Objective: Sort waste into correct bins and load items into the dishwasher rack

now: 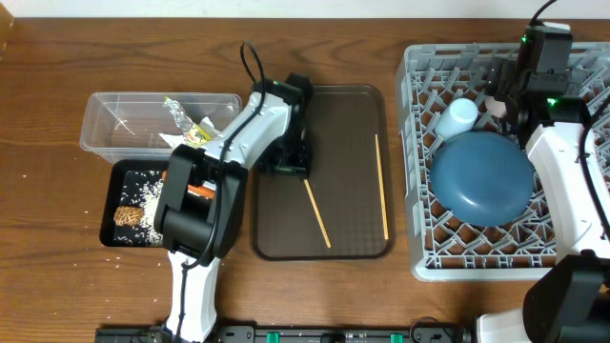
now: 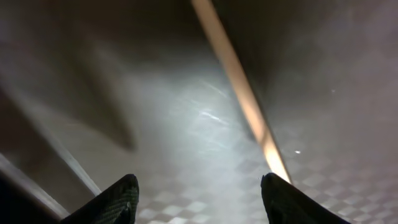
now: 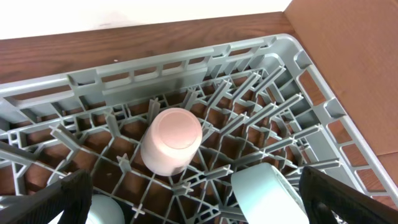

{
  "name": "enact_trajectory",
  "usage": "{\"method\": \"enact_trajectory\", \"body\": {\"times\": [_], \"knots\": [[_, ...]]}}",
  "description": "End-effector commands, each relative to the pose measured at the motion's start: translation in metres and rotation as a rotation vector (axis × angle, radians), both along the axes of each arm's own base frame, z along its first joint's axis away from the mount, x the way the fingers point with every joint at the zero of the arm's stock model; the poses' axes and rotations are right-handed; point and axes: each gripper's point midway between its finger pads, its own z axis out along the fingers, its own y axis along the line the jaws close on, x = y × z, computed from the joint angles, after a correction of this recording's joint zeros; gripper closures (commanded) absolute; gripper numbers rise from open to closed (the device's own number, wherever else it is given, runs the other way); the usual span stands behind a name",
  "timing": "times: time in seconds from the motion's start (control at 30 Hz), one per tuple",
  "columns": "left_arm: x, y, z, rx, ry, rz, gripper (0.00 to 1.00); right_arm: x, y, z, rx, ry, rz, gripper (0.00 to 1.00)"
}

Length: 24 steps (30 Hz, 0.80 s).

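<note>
A brown wooden table [image 1: 48, 86] carries everything, and most of the sorting looks finished. The clear plastic rectangular tub [image 1: 103, 126] holds the crumpled silver-yellow wrapper [image 1: 186, 119]. Just in front of it, the shallow black rectangular tray [image 1: 108, 229] has white rice grains [image 1: 143, 191], a brown textured lump [image 1: 129, 216] and a small orange carrot [image 1: 198, 191] half hidden under your left arm. In the large grey plastic lattice rack [image 1: 412, 191] sit the big dark blue plate [image 1: 481, 176], a light blue cup [image 1: 458, 116] and, seen from the right wrist, a pinkish-white cup [image 3: 171, 140] upside down among the pegs.

What is left, as I judge it, is the two thin wooden chopsticks [image 1: 316, 211], lying apart on the brown serving tray [image 1: 348, 124]. Your left gripper [image 2: 202, 193] is low over that tray, jaws parted with nothing between them — the nearer chopstick [image 2: 239, 93] runs just beside one fingertip, outside the gap. Your right gripper [image 3: 199, 193] hangs over the rack, spread wide and empty. The white bowl and the white paper I cannot make out for certain.
</note>
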Motion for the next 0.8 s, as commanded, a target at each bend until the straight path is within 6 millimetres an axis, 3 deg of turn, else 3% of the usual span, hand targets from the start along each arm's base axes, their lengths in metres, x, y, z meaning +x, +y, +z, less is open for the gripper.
{"method": "enact_trajectory", "body": {"times": [0.0, 0.2, 0.33, 0.5, 0.77], "knots": [[-0.005, -0.015, -0.001, -0.048, 0.015, 0.009, 0.36, -0.001, -0.003, 0.004, 0.004, -0.015, -0.024, 0.01], [-0.008, -0.027, -0.001, -0.053, 0.007, -0.004, 0.36, -0.001, -0.003, 0.004, 0.004, -0.015, -0.024, 0.01], [-0.009, -0.037, -0.011, -0.059, -0.007, -0.027, 0.34, -0.001, -0.003, 0.004, 0.004, -0.015, -0.024, 0.01], [-0.016, -0.03, -0.027, -0.006, 0.013, 0.02, 0.34, -0.001, -0.003, 0.004, 0.004, -0.015, -0.024, 0.01], [-0.019, -0.026, -0.03, 0.005, 0.025, 0.032, 0.64, -0.001, -0.003, 0.004, 0.004, -0.015, -0.024, 0.01]]}}
